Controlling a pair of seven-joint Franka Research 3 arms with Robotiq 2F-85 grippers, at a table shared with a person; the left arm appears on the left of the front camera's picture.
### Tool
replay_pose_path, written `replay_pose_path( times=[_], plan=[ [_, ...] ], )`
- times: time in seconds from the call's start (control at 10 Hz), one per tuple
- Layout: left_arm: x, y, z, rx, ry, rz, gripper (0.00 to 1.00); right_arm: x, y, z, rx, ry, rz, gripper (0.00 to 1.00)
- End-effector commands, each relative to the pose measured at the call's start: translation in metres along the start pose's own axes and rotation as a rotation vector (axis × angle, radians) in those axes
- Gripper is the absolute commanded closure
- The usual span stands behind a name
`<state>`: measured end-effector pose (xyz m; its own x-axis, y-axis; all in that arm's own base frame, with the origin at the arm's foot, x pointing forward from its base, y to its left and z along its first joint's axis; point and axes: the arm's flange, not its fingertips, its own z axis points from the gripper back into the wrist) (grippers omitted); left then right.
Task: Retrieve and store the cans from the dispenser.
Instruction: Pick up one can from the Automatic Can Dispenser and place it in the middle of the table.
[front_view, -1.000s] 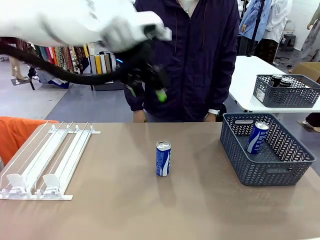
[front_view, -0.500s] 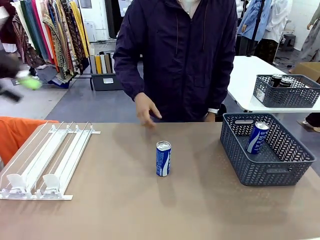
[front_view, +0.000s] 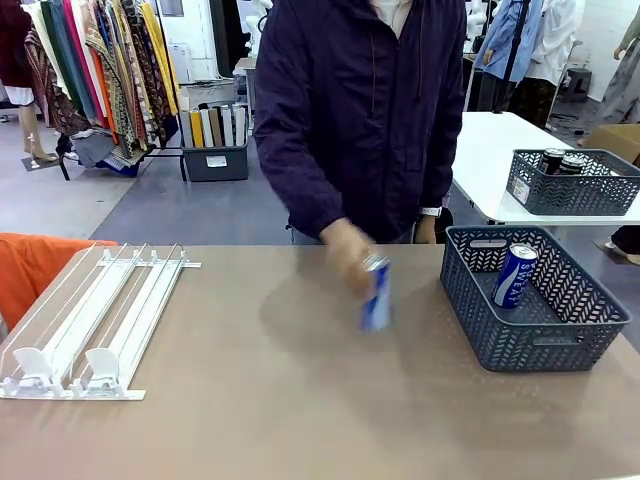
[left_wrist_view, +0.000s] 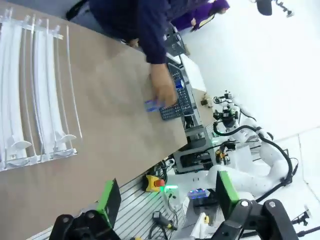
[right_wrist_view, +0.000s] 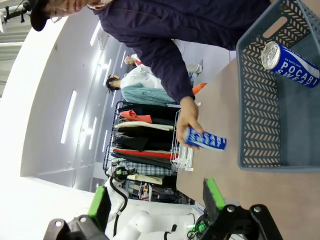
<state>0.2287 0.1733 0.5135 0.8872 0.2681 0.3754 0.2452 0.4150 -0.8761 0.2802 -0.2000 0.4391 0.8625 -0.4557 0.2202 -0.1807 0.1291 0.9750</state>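
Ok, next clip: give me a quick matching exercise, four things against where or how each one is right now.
Things:
1. can in the person's hand
2. can in the grey basket
3. dispenser
4. left pincer

States:
A. lanes hold no cans
B. standing upright in the basket
C. open, off the table
D. lifted and blurred, near the basket

Pairs: 1-D, 2-B, 3-A, 4-C

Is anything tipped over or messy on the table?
Nothing is spilled. One blue can stands upright in the grey basket. The person's hand holds another blue can tilted above the table. The white dispenser holds no cans.
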Motion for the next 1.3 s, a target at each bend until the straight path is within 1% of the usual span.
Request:
replay_pose_path(
  times=[0.0,1.2],
  plan=[
    [0.0066,-0.0291,-0.0017,0.069,0.029,-0.046,0.00,-0.0003,0.0016,0.0005,0.003,0.009,0.016,0.00],
    [0.0066,-0.0291,-0.0017,0.069,0.029,-0.046,0.00,-0.0003,0.0016,0.0005,0.003,0.009,0.016,0.00]
  ],
)
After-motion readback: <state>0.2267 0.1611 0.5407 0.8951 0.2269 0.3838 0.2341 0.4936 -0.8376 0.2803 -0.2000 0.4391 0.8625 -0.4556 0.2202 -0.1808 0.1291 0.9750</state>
